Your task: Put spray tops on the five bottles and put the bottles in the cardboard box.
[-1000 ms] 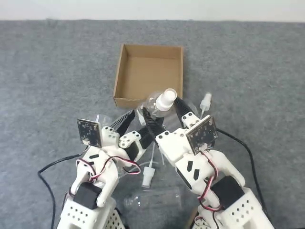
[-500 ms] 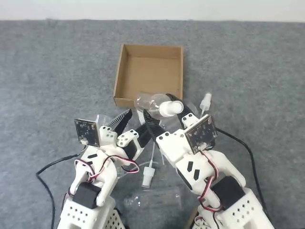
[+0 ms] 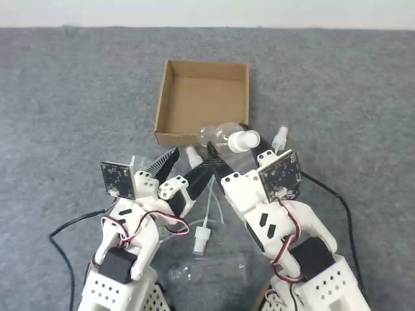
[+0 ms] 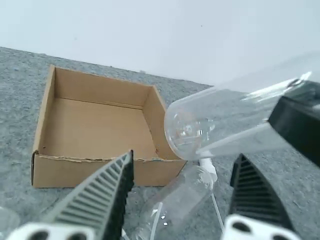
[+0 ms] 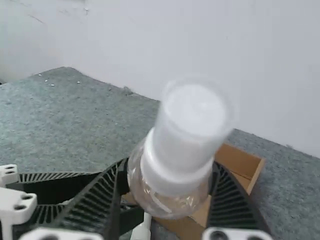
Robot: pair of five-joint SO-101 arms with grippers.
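High view, from the arm bases outward: a clear bottle point(image 3: 211, 269) lies on the grey worktop point(image 3: 65, 97) between the two bases, and a loose spray top point(image 3: 201, 240) lies just beyond it. Farther out, the left gripper point(image 4: 186, 159) is low over the worktop with its fingers spread apart and grasping nothing. The right gripper point(image 5: 170, 172) has its fingers clenched on a capped bottle point(image 3: 220, 133), held on its side in the air above the near wall of the box point(image 3: 170, 137). A second top point(image 3: 280, 137) stands near the right near corner of the box.
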